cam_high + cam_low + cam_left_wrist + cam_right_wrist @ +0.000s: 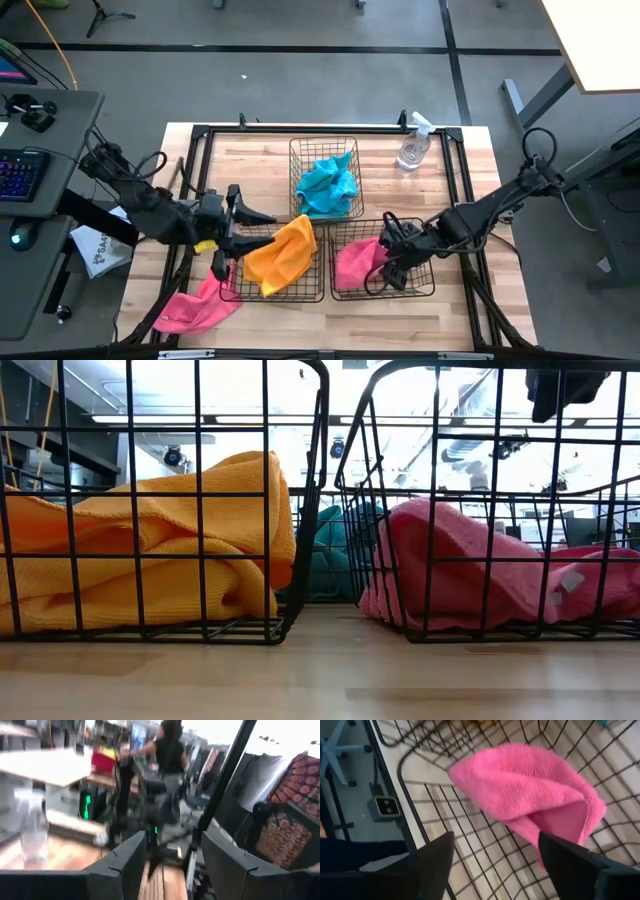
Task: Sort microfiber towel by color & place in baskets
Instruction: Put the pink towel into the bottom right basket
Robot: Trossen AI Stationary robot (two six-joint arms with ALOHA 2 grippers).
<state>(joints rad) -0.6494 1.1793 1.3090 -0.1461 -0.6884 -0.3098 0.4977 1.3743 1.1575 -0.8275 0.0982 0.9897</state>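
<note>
Three dark wire baskets stand on the wooden table. The far one (296, 150) holds a teal towel (328, 185). The near left one (228, 296) holds an orange towel (280, 255), which hangs over its far rim. The near right one (432, 270) holds a pink towel (355, 262). A second pink towel (195, 308) lies crumpled on the table by the near left corner. My left gripper (243, 232) is open and empty high above the orange basket's left side. My right gripper (385, 262) is open over the right basket, just above the pink towel (530, 790).
A clear spray bottle (413, 148) stands at the far right of the table and also shows in the left wrist view (32, 830). A bit of yellow (205, 245) shows under my left arm. A person stands in the room beyond the table (167, 755).
</note>
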